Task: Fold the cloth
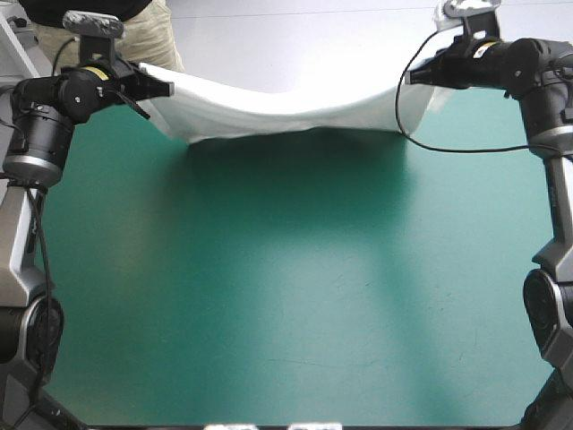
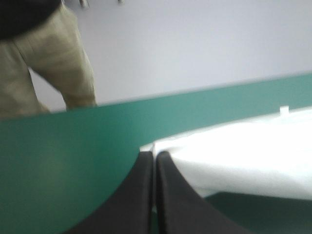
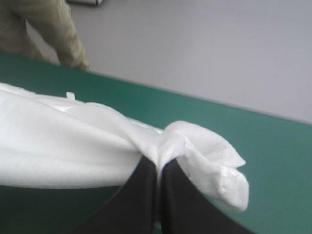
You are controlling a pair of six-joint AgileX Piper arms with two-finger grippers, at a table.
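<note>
Hold the left gripper [image 1: 166, 88] as it is, near the left end of the far edge of the table [image 1: 286, 296], fingers pinched almost together on one end of the T-shirt [image 1: 277, 109]. Take out the sag mid-span, where it hangs lifted along that far edge, by drawing apart evenly, without tugging. Match height with the right gripper [image 1: 410, 78], near that edge's right end, likewise nearly closed on a bunched corner. Lower both together, back from that edge.
</note>
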